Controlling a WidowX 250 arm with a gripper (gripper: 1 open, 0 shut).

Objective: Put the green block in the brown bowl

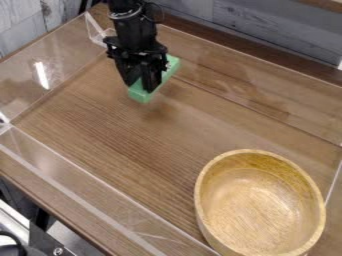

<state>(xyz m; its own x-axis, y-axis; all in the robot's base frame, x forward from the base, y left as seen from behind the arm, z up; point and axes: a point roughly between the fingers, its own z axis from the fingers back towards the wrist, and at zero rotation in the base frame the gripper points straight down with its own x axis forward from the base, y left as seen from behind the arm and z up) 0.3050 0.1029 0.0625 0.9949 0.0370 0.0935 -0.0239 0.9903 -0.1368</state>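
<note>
The green block (144,95) is a small bright green bar at the upper left of the wooden table. My black gripper (140,84) points straight down over it, its fingers closed on the block's sides and hiding its middle. Block and fingers appear slightly off the table surface. The brown bowl (227,172) is a large round shallow wooden bowl near the lower right corner, well apart from the gripper and with nothing inside.
A low clear plastic wall (80,205) rims the wooden table (134,160). A grey plank wall (267,25) stands behind. Bare tabletop lies between the gripper and the bowl.
</note>
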